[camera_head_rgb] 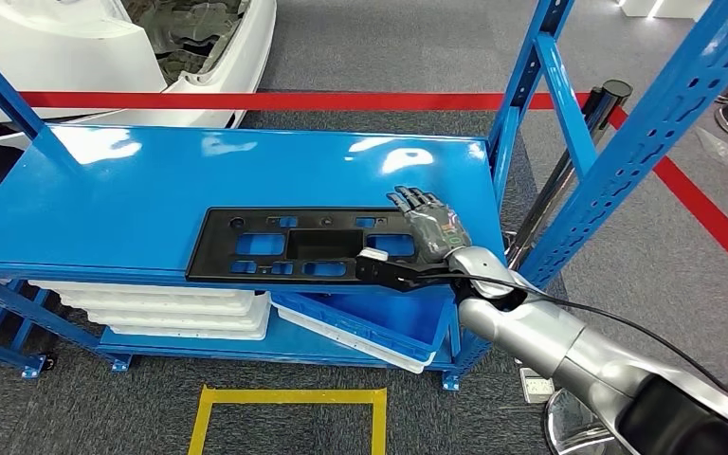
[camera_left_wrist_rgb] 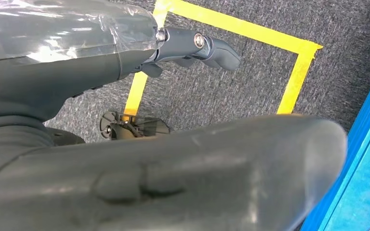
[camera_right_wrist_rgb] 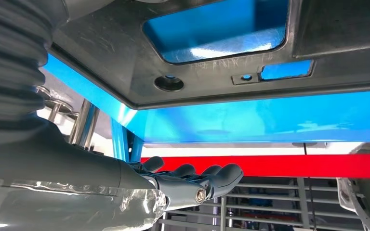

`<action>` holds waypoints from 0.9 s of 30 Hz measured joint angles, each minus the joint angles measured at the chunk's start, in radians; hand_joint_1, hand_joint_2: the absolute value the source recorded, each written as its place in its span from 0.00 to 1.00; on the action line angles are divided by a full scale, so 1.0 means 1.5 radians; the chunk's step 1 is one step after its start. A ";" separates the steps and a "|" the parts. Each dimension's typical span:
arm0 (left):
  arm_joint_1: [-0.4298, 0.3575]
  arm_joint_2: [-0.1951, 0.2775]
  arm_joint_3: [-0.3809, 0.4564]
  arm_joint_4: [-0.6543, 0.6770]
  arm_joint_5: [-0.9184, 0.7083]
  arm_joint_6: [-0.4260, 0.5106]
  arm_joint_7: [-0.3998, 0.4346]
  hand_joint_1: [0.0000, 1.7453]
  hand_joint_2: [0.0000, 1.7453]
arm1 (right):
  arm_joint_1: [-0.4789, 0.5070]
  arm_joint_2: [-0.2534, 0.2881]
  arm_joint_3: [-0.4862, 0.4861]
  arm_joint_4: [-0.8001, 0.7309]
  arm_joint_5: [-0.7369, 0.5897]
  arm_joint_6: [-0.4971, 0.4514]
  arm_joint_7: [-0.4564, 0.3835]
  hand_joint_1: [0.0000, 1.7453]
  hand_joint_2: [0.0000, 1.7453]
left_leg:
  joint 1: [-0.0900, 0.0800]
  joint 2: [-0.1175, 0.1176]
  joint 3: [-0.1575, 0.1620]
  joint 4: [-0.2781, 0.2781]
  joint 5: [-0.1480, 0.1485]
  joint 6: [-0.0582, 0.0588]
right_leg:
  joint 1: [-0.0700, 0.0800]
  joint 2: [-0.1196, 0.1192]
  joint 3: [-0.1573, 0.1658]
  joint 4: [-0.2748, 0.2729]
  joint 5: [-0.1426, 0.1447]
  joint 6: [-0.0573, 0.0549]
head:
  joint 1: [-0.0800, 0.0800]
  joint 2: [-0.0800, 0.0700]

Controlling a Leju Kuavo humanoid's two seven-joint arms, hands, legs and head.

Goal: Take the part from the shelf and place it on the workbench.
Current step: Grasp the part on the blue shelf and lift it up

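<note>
Part [camera_head_rgb: 308, 245], flat black plastic w/ cutouts, is lying on blue shelf top [camera_head_rgb: 133, 190], near front edge. I'm seeing my right hand [camera_head_rgb: 427, 223] lying over its right end, fingers straight, thumb under; left hand [camera_left_wrist_rgb: 192, 45] hanging empty, fingers apart, above grey carpet.

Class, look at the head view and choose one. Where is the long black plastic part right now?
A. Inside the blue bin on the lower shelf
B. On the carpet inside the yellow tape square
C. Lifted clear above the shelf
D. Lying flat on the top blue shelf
D: the black part lies flat on the top blue shelf, with the right hand at its right end.
</note>
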 joint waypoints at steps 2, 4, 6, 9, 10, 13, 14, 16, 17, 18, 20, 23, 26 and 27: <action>0.000 0.000 0.000 0.000 0.000 0.001 0.000 0.00 0.00 | -0.001 0.002 0.002 0.003 0.000 -0.002 -0.002 0.00 1.00 | 0.000 0.000 0.000 0.000 0.000 0.000 | 0.000 0.000 0.000 0.000 0.000 0.000 | 0.000 0.000; -0.001 0.000 0.000 0.000 0.000 0.001 0.000 0.00 0.00 | -0.002 0.003 0.003 0.005 0.000 -0.006 -0.004 0.00 1.00 | 0.000 0.000 0.000 0.000 0.000 0.000 | 0.000 0.000 0.000 0.000 0.000 0.000 | 0.000 0.000; -0.001 0.000 0.000 0.000 0.000 0.002 0.001 0.00 0.00 | -0.002 0.004 0.005 0.006 0.000 -0.013 -0.004 0.00 1.00 | 0.000 0.000 0.000 0.000 0.000 0.000 | 0.000 0.000 0.000 0.000 0.000 0.000 | 0.000 0.000; -0.001 0.000 0.000 0.000 0.000 0.002 0.002 0.00 0.00 | -0.002 0.005 0.005 0.006 0.004 -0.030 -0.005 0.00 1.00 | 0.000 0.000 0.000 0.000 0.000 0.000 | 0.000 0.000 0.000 0.000 0.000 0.000 | 0.000 0.000; -0.001 0.000 0.000 0.000 0.000 0.002 0.002 0.00 0.00 | -0.003 0.005 0.005 0.005 0.005 -0.034 -0.005 0.00 1.00 | 0.000 0.000 0.000 0.000 0.000 0.000 | 0.000 0.000 0.000 0.000 0.000 0.000 | 0.000 0.000; -0.001 0.000 0.000 0.000 0.000 0.004 0.002 0.00 0.00 | -0.003 0.007 0.005 0.001 0.009 -0.039 -0.005 0.00 1.00 | 0.000 0.000 0.000 0.000 0.000 0.000 | 0.000 0.000 0.000 0.000 0.000 0.000 | 0.000 0.000; -0.001 0.000 0.000 0.000 0.000 0.005 0.002 0.00 0.00 | -0.003 0.007 0.005 -0.001 0.011 -0.040 -0.005 0.00 1.00 | 0.000 0.000 0.000 0.000 0.000 0.000 | 0.000 0.000 0.000 0.000 0.000 0.000 | 0.000 0.000; -0.001 0.000 0.000 0.000 0.000 0.006 0.002 0.00 0.00 | -0.003 0.008 0.005 -0.006 0.017 -0.041 -0.005 0.00 1.00 | 0.000 0.000 0.000 0.000 0.000 0.000 | 0.000 0.000 0.000 0.000 0.000 0.000 | 0.000 0.000; 0.000 0.000 0.000 0.000 0.000 0.006 0.002 0.00 0.00 | -0.003 0.008 0.005 -0.010 0.020 -0.043 -0.005 0.00 1.00 | 0.000 0.000 0.000 0.000 0.000 0.000 | 0.000 0.000 0.000 0.000 0.000 0.000 | 0.000 0.000; 0.000 0.000 0.000 0.000 0.000 0.006 0.002 0.00 0.00 | -0.003 0.009 0.005 -0.013 0.023 -0.044 -0.005 0.00 1.00 | 0.000 0.000 0.000 0.000 0.000 0.000 | 0.000 0.000 0.000 0.000 0.000 0.000 | 0.000 0.000; 0.000 0.000 0.000 0.000 0.000 0.006 0.002 0.00 0.00 | -0.003 0.009 0.005 -0.021 0.031 -0.047 -0.006 0.00 1.00 | 0.000 0.000 0.000 0.000 0.000 0.000 | 0.000 0.000 0.000 0.000 0.000 0.000 | 0.000 0.000; 0.000 0.000 0.000 0.000 0.000 0.006 0.002 0.00 0.00 | -0.003 0.011 0.005 -0.036 0.049 -0.053 -0.009 0.00 1.00 | 0.000 0.000 0.000 0.000 0.000 0.000 | 0.000 0.000 0.000 0.000 0.000 0.000 | 0.000 0.000; 0.002 0.000 0.000 0.000 0.000 0.006 0.002 0.00 0.00 | -0.003 0.014 0.005 -0.061 0.072 -0.059 -0.008 0.00 1.00 | 0.000 0.000 0.000 0.000 0.000 0.000 | 0.000 0.000 0.000 0.000 0.000 0.000 | 0.000 0.000; 0.002 0.000 0.000 0.000 0.000 0.007 0.002 0.00 0.00 | -0.003 0.014 0.005 -0.070 0.077 -0.059 -0.007 0.00 1.00 | 0.000 0.000 0.000 0.000 0.000 0.000 | 0.000 0.000 0.000 0.000 0.000 0.000 | 0.000 0.000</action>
